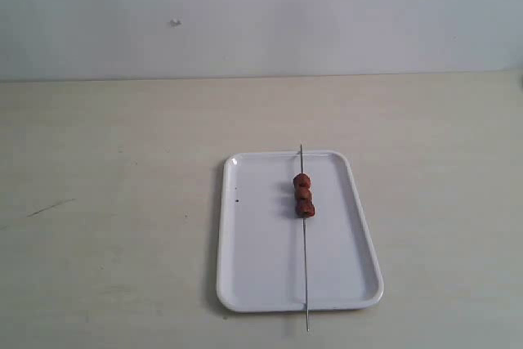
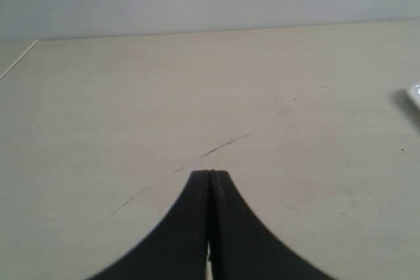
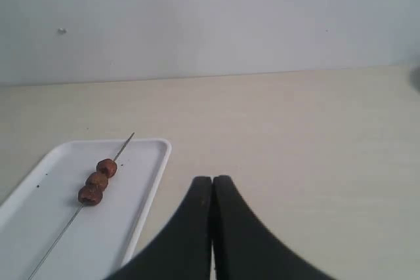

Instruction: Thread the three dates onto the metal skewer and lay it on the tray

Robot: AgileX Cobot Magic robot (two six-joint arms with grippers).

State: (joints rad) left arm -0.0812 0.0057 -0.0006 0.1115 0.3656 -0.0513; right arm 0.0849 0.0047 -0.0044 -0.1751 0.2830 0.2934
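Note:
Three reddish-brown dates [image 1: 303, 194] sit in a row on the thin metal skewer [image 1: 304, 259], which lies lengthwise across the white tray [image 1: 245, 275]; its near tip pokes past the tray's front rim. The right wrist view shows the dates [image 3: 97, 181], the skewer [image 3: 56, 240] and the tray [image 3: 151, 181] beside my right gripper [image 3: 212, 179], which is shut with nothing in it, clear of the tray. My left gripper [image 2: 210, 173] is shut and empty above bare table, with only a corner of the tray [image 2: 413, 94] at that view's edge. Neither gripper appears in the exterior view.
The pale wooden table [image 1: 114, 202] runs back to a white wall [image 1: 261, 14]. A thin dark scratch [image 1: 49, 208] marks the table left of the tray, also seen as a scratch [image 2: 226, 144] ahead of the left gripper.

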